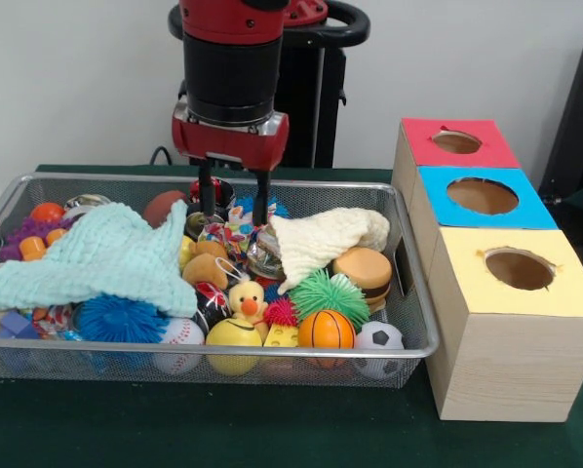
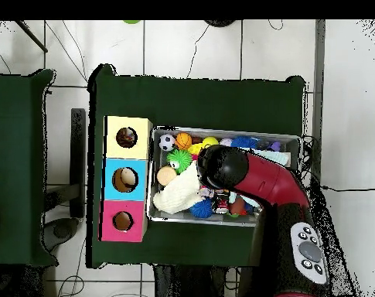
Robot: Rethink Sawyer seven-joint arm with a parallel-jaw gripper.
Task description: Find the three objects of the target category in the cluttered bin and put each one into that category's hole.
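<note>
While the gripper [image 1: 233, 207] hangs over the middle of the wire mesh bin [image 1: 420, 322], we judge the search step to be in hand: nothing is lifted, and no toy is on its way to the wooden box [image 1: 486, 361] that stands just beside the bin. Its two dark fingers [image 1: 206, 195] stand apart with only air between them, tips hanging above the toys at the far middle of the bin.

We cannot name the target category from what we see, so the three wanted things stay unnamed. Candidates lie in the bin: an orange basketball [image 1: 326, 330], a soccer ball [image 1: 378, 337], a baseball [image 1: 181, 333] and a yellow ball [image 1: 233, 333] along the near rim, a yellow duck [image 1: 247, 296], a green spiky ball [image 1: 329, 294], a blue spiky ball [image 1: 121, 318] and a toy hamburger [image 1: 363, 273]. A mint cloth [image 1: 106, 255] and a cream cloth [image 1: 321, 239] cover much of the heap, and may well hide more.

Next, as we see it, the move calls for settling on one toy, closing on it cleanly without snagging a cloth, then carrying it to the red hole [image 1: 456, 141], the blue hole [image 1: 483, 196] or the yellow hole [image 1: 519, 268].

We read no brand, label or writing anywhere; the box faces are plain colour.
</note>
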